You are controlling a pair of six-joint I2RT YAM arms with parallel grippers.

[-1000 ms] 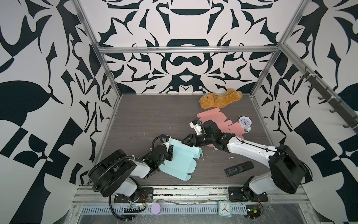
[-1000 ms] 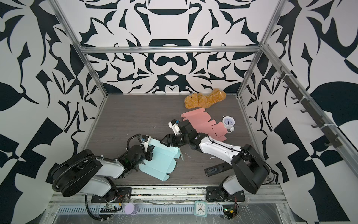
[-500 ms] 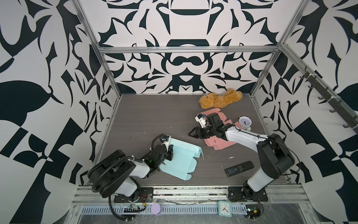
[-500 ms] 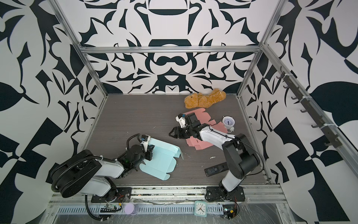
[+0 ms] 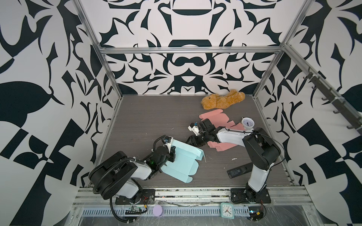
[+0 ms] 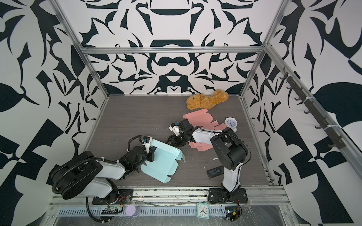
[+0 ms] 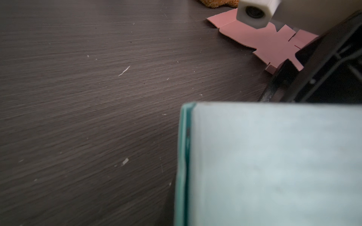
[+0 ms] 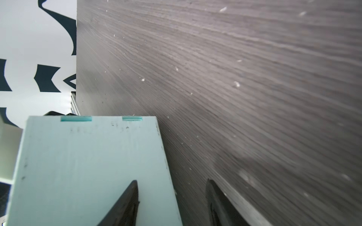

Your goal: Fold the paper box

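The light blue paper box lies half folded at the table's front left, with one panel raised. In both top views my left gripper is shut on that raised panel's left end. The blue panel fills much of the left wrist view and hides the left fingers. My right gripper hovers open at the middle of the panel's back edge. In the right wrist view the panel has its edge running between the two dark fingertips; I cannot tell whether they touch it.
A flat pink cardboard cutout lies under the right arm. A brown teddy bear lies at the back, a white alarm clock at the right, a black remote at the front right.
The right arm's elbow has swung to the left. Its gripper drew back a little, then returned beside the blue panel, jaws slightly narrower. The left gripper and the box have stayed put.
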